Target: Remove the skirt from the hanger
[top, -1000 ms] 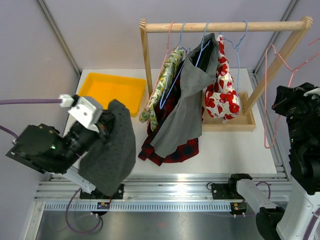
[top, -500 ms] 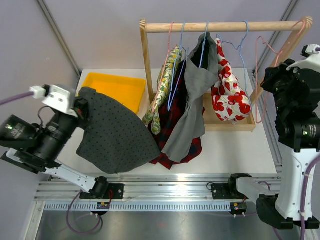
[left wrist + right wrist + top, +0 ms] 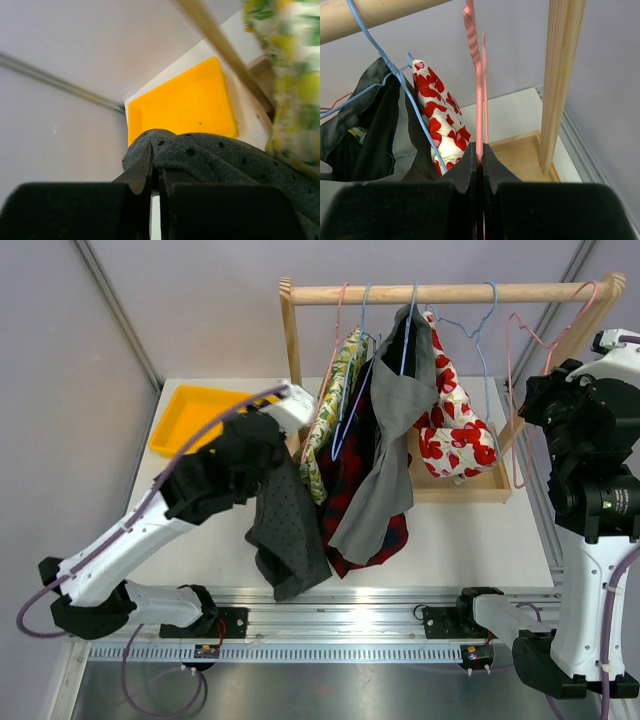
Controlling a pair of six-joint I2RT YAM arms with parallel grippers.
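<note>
Separation looked complete: the grey dotted skirt [image 3: 285, 530] hung free of the pink hanger [image 3: 512, 390], which was bare up by the right end of the rack [image 3: 450, 292]. What was left, I judged, was to set the skirt down, on the table [image 3: 470, 540] or in the yellow tray [image 3: 200, 410] at far left. That called for lowering it before letting go.

The left gripper [image 3: 155, 167] was clamped on a fold of the skirt, and the cloth dangled over the near left of the table, just beside the hanging clothes. The right gripper [image 3: 480, 167] was pinched tight on the hanger's wire.
</note>
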